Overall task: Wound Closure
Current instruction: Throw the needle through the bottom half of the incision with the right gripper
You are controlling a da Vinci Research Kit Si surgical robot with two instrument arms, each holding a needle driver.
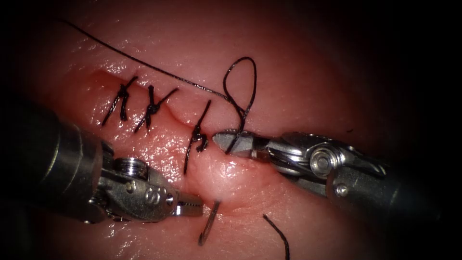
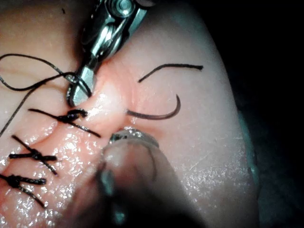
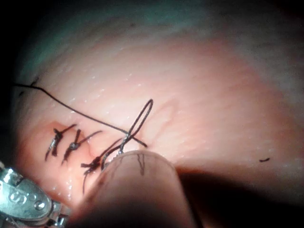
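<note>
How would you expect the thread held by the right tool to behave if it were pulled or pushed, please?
Probably floppy: the thread curls into a loose loop above the right tool, whose jaws are shut on it. Likely very light, since its long tail lies in a slack curve across the tissue. Pushing would likely just bend it.

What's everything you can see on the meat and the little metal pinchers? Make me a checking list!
Surface: tissue, wet and shiny, with a cut.
Job's things: three knotted stitches across the cut; long thread ending in a loop; curved needle, one end seemingly sunk in the tissue.
Clutter: a loose thread piece lying on the tissue.
Grippers: right tool shut on the thread below the loop; left tool beside the needle, apparently holding nothing.
Cables: nothing seen.
Surroundings: darkness around the tissue.
</note>
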